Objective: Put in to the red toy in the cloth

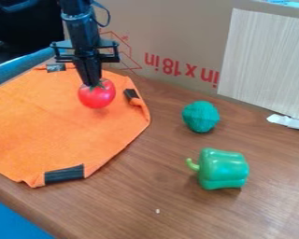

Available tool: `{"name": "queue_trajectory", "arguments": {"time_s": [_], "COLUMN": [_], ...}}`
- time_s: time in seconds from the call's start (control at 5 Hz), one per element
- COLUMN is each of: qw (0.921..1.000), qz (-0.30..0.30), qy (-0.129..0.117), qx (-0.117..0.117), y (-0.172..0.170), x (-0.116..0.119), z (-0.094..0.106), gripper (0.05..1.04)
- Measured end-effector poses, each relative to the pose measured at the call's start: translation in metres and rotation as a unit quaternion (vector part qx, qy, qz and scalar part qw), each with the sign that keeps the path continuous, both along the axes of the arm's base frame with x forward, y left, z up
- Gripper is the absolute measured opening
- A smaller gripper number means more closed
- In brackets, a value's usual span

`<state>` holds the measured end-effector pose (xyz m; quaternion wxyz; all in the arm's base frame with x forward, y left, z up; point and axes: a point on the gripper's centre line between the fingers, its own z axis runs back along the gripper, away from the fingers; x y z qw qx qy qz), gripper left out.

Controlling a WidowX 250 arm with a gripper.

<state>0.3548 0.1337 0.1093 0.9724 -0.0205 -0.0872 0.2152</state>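
Gripper (91,85) is clamped on the red toy tomato (97,97), upper left.
Tomato is over the orange cloth (49,128); transport judged complete, any final lowering and release outstanding.

Room between cloth (46,126), pepper (224,169); cardboard (171,32) behind, perhaps close.

The arm (77,25) is black, with a thin dark cable (108,16) looping beside it; the black gripper (91,83) has a wide, bracket-like frame.

Red print (182,70) reading "in x 18 in", upside down, on the upright brown cardboard (177,28)
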Motion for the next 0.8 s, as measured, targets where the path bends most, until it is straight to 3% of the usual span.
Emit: {"name": "queue_trajectory", "arguments": {"time_s": [0.6, 0.8], "qw": [0.9996, 0.9997], "qz": [0.027, 0.016], "qy": [-0.004, -0.001], "qx": [0.006, 0.017], "y": [0.014, 0.009], "x": [0.018, 0.020], "z": [-0.005, -0.005], "gripper": [0.069, 0.209]}}
